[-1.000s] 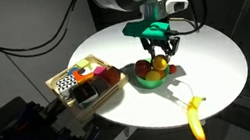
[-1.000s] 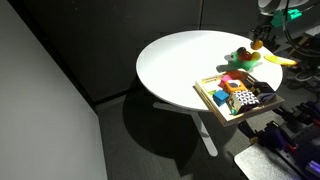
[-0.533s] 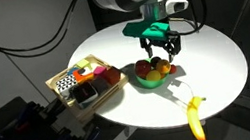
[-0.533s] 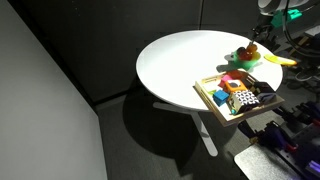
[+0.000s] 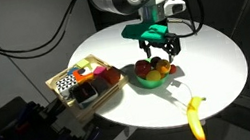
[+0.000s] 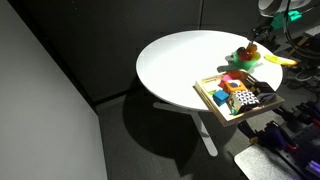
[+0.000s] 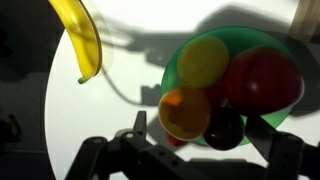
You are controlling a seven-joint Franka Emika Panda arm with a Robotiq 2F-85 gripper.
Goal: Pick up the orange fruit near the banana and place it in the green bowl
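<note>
The orange fruit (image 7: 185, 112) lies in the green bowl (image 7: 255, 42) beside a yellow round fruit (image 7: 203, 60), a red fruit (image 7: 262, 80) and a dark plum (image 7: 223, 128). My gripper (image 7: 200, 135) hangs open just above the bowl, its fingers either side of the orange fruit and the plum, holding nothing. In an exterior view the gripper (image 5: 159, 49) stands over the bowl (image 5: 151, 84), with the orange fruit (image 5: 162, 70) below it. The banana (image 5: 195, 118) lies on the white table nearer the front edge; the wrist view shows the banana (image 7: 80, 38) at top left.
A wooden tray (image 5: 79, 85) of coloured blocks sits at the edge of the round white table (image 5: 214, 56), close to the bowl. In an exterior view the tray (image 6: 238, 97) is in front of the bowl (image 6: 243, 58) and the banana (image 6: 278, 60).
The gripper has opened and let go of the orange fruit, which now rests in the bowl. The gripper has stayed at the same height.
</note>
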